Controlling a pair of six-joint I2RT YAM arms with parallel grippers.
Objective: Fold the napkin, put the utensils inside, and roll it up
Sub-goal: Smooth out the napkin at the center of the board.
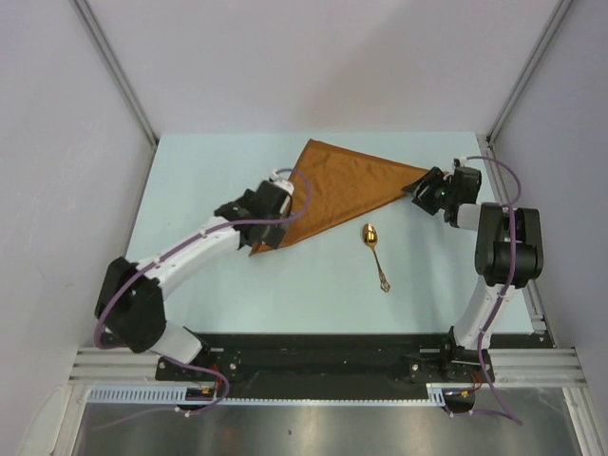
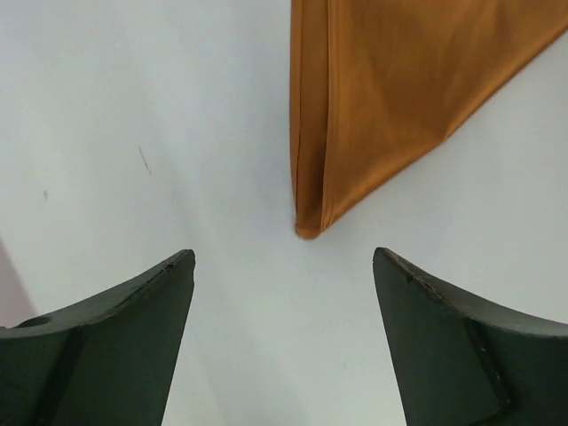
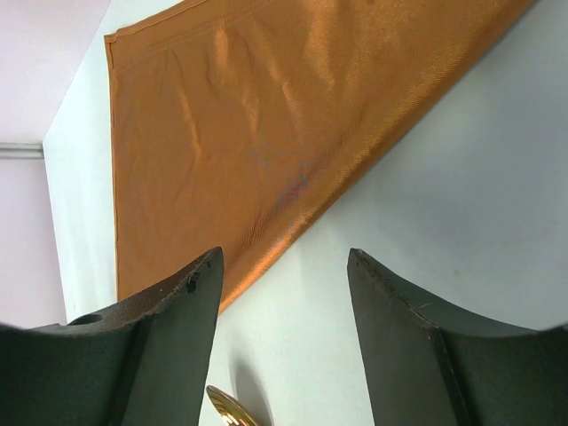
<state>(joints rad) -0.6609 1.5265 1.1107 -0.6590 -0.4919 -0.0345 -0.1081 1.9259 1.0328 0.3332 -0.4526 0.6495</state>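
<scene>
Top external view: napkin (image 1: 337, 185) lies folded in a triangle near the desk's (image 1: 285, 294) far edge, with spoon (image 1: 373, 253) apart on its near side. Left gripper (image 2: 282, 252) and right gripper (image 3: 285, 251) flank its corners, both spread and empty. I judge the fold done and the spoon next.

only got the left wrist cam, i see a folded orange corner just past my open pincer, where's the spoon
observer: The spoon lies on the table, apart from the napkin. It is on the near side of the napkin's long edge, with its bowl toward the cloth.
operator: ok is the right arm holding anything
observer: No. The right pincer is open by the napkin's right tip, with nothing between its fingers.
</scene>
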